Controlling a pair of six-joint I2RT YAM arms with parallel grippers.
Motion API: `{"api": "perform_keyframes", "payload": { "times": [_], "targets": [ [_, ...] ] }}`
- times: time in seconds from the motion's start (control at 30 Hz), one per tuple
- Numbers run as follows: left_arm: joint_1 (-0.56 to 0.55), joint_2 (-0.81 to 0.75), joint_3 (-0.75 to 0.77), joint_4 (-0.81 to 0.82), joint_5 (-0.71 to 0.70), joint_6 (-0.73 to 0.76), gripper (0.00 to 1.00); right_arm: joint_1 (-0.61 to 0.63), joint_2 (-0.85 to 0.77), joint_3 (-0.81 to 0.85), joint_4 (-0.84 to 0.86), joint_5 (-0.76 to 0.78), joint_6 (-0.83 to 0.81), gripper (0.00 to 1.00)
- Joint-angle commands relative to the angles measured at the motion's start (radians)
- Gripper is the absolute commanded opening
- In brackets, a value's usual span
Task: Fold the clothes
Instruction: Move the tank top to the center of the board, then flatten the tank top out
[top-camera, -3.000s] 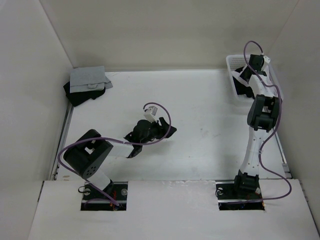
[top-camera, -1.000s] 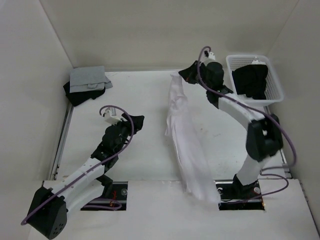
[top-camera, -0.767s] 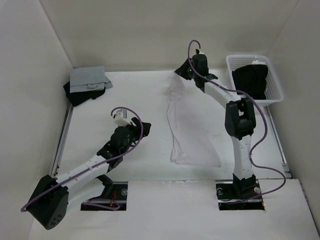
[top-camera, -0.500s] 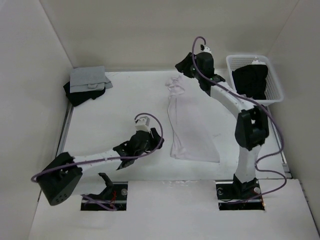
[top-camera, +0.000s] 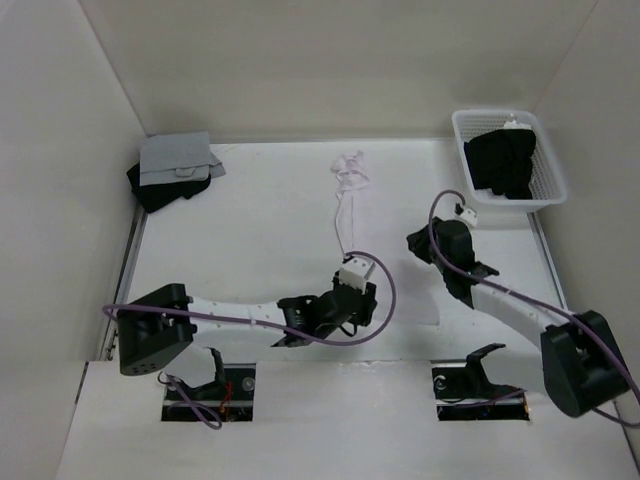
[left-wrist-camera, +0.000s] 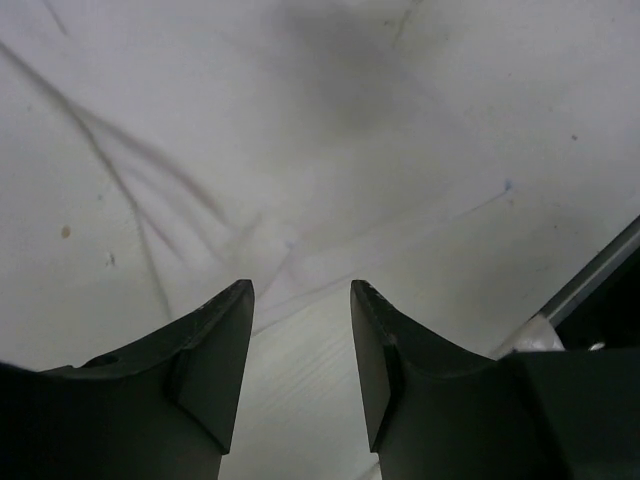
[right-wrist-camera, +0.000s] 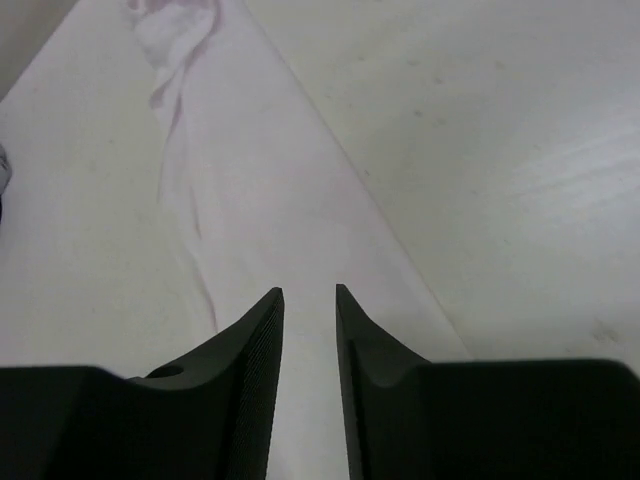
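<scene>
The clothes (top-camera: 350, 205), one thin white garment, lie stretched along the middle of the table, bunched at the far end (top-camera: 348, 168) and wider toward the near edge. My left gripper (top-camera: 362, 300) hovers low over its near left part; in the left wrist view the jaws (left-wrist-camera: 300, 300) stand open with only creased white fabric (left-wrist-camera: 300, 150) below them. My right gripper (top-camera: 415, 245) is over the garment's right side. Its fingers (right-wrist-camera: 310, 295) stand a narrow gap apart with nothing between them, pointing along the cloth (right-wrist-camera: 250, 180) toward the bunched end.
A white basket (top-camera: 550, 185) holding a black garment (top-camera: 503, 165) stands at the back right. At the back left a light grey cloth (top-camera: 175, 158) lies on black garments (top-camera: 160, 192). White walls close in three sides. A metal rail (left-wrist-camera: 590, 275) runs along the table edge.
The right gripper let go of the white garment at the back and drew toward the near side; the garment now lies flat. The left arm swung right to the garment's near part.
</scene>
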Motion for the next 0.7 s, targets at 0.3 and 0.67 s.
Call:
{"api": "perform_keyframes", "payload": {
  "times": [0.3,0.67],
  "targets": [
    [-0.049,0.347,0.295,-0.089,-0.192,0.205,0.44,-0.172,-0.568,-0.322,-0.043,-0.044,0.138,0.41],
    [-0.051,0.416,0.342,-0.136,-0.251,0.210,0.32,-0.189,-0.588,-0.359,0.007,-0.112,0.140,0.41]
  ]
}}
